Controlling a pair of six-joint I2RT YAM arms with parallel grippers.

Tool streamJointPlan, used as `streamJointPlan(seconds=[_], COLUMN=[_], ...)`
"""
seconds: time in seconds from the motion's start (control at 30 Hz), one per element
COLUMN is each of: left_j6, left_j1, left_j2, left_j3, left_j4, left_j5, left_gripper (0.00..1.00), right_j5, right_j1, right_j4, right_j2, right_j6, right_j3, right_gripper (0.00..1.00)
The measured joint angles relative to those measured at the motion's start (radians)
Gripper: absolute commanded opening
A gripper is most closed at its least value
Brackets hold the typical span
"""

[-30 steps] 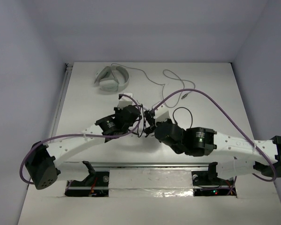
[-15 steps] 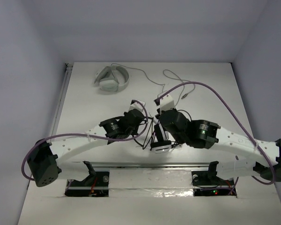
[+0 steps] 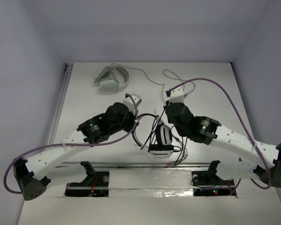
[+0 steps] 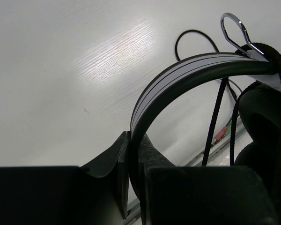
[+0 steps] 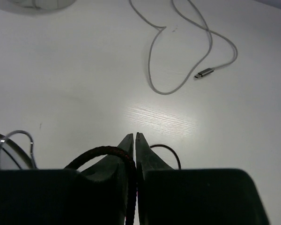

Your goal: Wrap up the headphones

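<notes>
Bright, even light; glare streaks the table [image 4: 117, 47]; soft shadows.

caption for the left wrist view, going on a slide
Left gripper clamped on the headband of the headphones, thin black cable hanging beside the earcup, white table behind.

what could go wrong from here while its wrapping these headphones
1. The left gripper clamps only the thin black headband of the black-and-white over-ear headphones, with the earcups unsupported. A tug might twist them loose.
2. The right gripper pinches the long thin black cable near its fingertips, so the cable may slip out mid-wrap.
3. The grey cable of the all-white headphones lies close ahead and could get snagged.
</notes>
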Motion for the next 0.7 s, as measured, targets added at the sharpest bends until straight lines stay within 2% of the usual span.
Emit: streamJointPlan(seconds=[0.13,0.33,0.47,0.63,0.7], left_j6=[0.016,0.031,0.041,0.039,0.036], left_j1=[0.101,0.196,0.209,0.217,0.224], left_j2=[-0.044,-0.070,-0.066,-0.057,-0.057], left_j3=[0.000,0.043,0.115,0.209,0.241], left_j4=[0.003,0.014,0.011,0.014,0.015], left_j5=[0.116,0.246,0.316,0.396,0.414], left_gripper=[0.00,0.00,0.00,0.00,0.00], right_j5=[-0.072,-0.319,-0.480,-0.577,-0.609], right_j1=[-0.042,-0.145,-0.172,-0.199,-0.206], right_j4=[0.061,0.256,0.427,0.544,0.589], right_j2=[-0.080,-0.229,-0.217,-0.166,-0.171], right_j6=[0.036,0.098,0.140,0.162,0.173], right_j3=[-0.077,-0.250,-0.340,-0.415,-0.445], right_gripper=[0.17,0.25,0.26,0.27,0.33])
